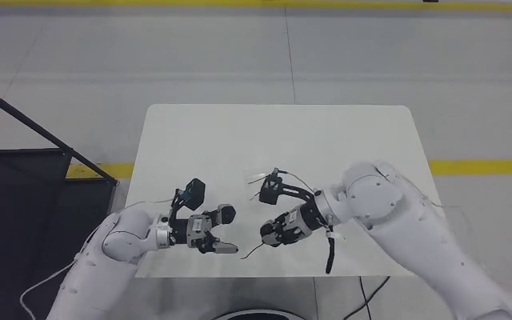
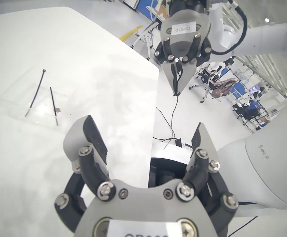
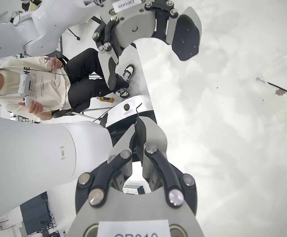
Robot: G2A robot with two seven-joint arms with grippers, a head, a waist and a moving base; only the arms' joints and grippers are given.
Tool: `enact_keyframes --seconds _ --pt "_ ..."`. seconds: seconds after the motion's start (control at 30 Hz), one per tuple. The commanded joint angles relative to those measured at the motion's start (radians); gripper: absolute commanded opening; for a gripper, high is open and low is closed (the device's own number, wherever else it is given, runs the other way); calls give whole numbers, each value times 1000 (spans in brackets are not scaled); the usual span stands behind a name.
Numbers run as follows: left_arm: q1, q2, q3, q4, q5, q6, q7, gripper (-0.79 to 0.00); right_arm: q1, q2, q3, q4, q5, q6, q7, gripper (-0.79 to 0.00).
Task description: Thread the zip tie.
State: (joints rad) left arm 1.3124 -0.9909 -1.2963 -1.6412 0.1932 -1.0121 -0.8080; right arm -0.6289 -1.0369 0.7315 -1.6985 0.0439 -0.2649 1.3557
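The top camera looks down on the table (image 1: 240, 136); close wrist cameras face each other.

A pale grey floor (image 1: 240, 56) with thin seams surrounds the white table (image 1: 272, 136), which has rounded corners. One yellow line (image 1: 472, 166) crosses the floor level with the table's middle, and a second line (image 1: 240, 4) runs along the far edge. A black panel (image 1: 32, 208) stands off the table's left side, with a black bar (image 1: 48, 132) slanting above it. In the left wrist view the room behind holds wheeled chairs (image 2: 205, 76), blue panels (image 2: 238, 89) and a bright ceiling lamp (image 2: 266, 19).
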Motion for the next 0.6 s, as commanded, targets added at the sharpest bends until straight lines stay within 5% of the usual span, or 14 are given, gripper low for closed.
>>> enact_keyframes --seconds 0.0,0.23,0.4,0.5,0.57 --pt "-8 13 24 -10 -13 0 0 0 32 -15 -29 24 6 15 -9 -785" --pt "-29 54 61 -15 -72 0 0 -37 113 -61 -105 118 36 29 -17 -785" --pt "-45 73 85 -9 -64 0 0 -397 143 -84 -132 163 63 11 -13 -785" --pt "-56 79 99 -3 -67 0 0 -336 153 -93 -143 181 70 3 -14 -785" --pt "-63 82 107 0 -65 0 0 -382 158 -99 -149 189 71 0 -14 -785"
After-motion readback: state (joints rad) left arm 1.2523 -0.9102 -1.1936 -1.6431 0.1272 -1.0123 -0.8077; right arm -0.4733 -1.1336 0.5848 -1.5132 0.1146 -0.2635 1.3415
